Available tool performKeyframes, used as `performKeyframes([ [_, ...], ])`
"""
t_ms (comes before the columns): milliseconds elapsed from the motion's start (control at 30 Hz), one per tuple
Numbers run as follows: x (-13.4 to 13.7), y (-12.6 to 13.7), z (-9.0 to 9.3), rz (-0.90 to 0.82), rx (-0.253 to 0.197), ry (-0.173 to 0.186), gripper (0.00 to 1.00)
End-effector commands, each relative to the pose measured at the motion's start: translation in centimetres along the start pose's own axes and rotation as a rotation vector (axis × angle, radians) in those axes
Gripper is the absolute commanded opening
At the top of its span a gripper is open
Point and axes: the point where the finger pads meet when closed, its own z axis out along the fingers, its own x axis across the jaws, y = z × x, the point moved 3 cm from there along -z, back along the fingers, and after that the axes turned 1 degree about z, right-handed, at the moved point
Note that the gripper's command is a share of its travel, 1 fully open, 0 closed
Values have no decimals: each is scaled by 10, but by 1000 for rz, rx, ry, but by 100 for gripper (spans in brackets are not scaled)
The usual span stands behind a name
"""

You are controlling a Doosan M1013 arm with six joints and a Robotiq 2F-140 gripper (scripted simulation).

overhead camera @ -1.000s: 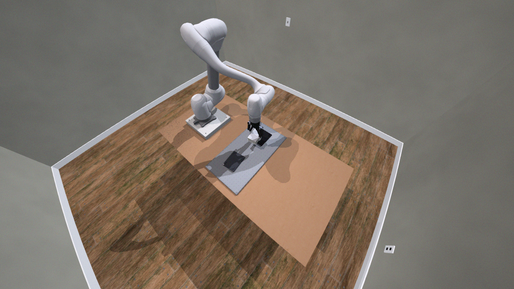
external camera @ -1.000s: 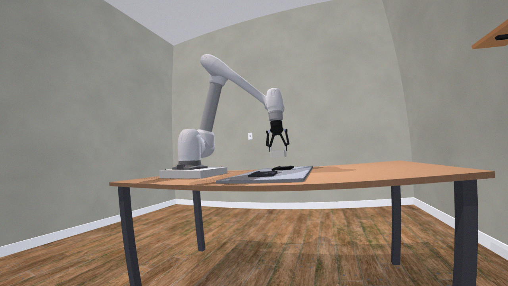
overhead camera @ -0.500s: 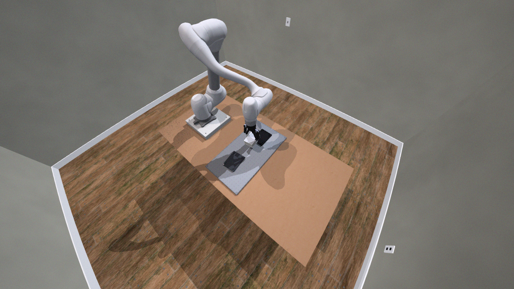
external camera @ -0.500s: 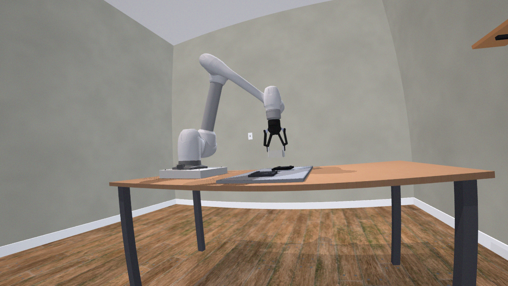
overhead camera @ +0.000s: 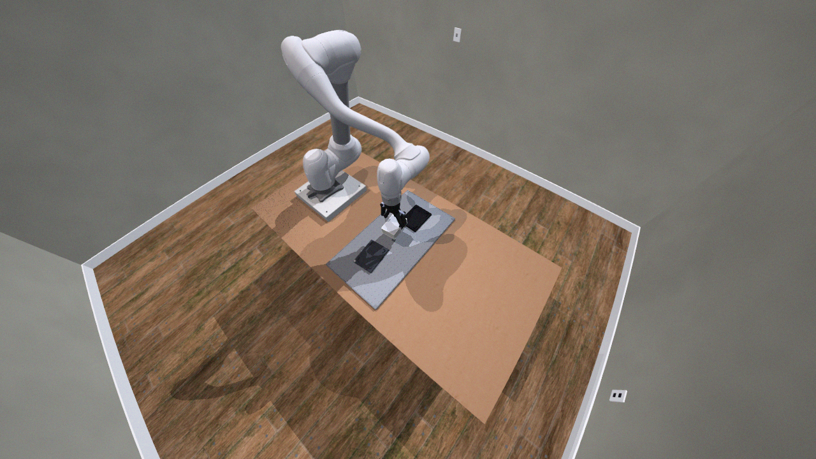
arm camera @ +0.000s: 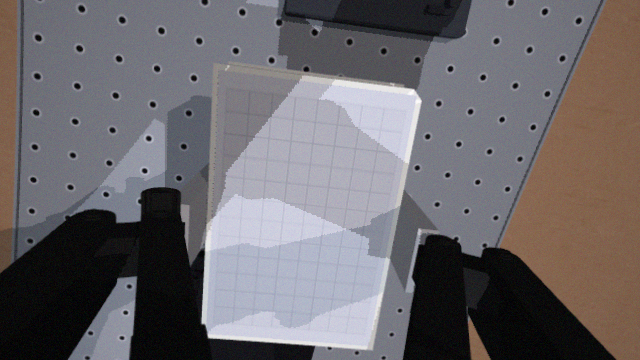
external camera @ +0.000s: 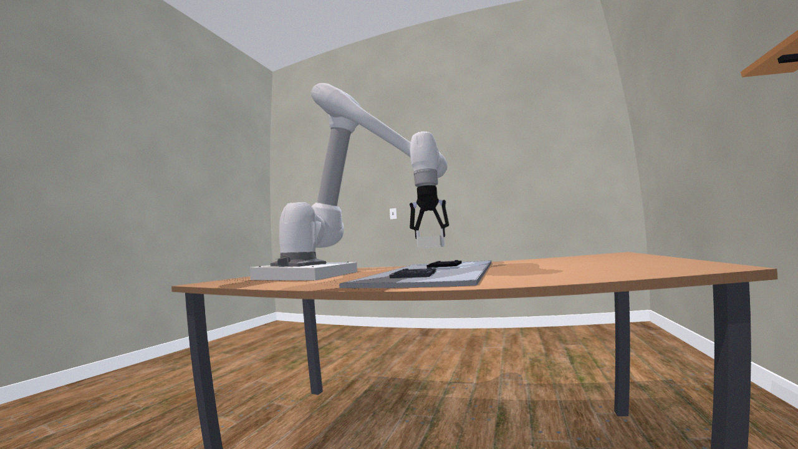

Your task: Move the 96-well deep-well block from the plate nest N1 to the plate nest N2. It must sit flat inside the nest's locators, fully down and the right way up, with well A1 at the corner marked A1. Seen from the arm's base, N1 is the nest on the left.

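Observation:
The translucent white 96-well deep-well block [overhead camera: 390, 228] hangs in the air in my gripper [overhead camera: 393, 219], with its grid of wells facing up in the wrist view [arm camera: 310, 210]. The black fingers are shut on its two long sides. It is level and well above the table in the side view [external camera: 430, 241]. It is over the grey perforated plate [overhead camera: 393, 251], between the two black nests. Nest N1 [overhead camera: 417, 218] is empty just beyond the block, and nest N2 [overhead camera: 370, 255] is empty further along the plate. One dark nest [arm camera: 375, 15] shows at the top edge of the wrist view.
The perforated plate [external camera: 415, 274] lies on a brown table [overhead camera: 456, 308]. The arm's white base block [overhead camera: 331, 196] stands at the table's far corner. In the side view N1 [external camera: 444, 262] and N2 [external camera: 412, 274] are low and flat.

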Motion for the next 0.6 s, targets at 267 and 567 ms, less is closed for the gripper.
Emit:
performKeyframes([
  [267,6,-31,0,0,0,0,0],
  [567,11,-60,0,0,0,0,0],
])
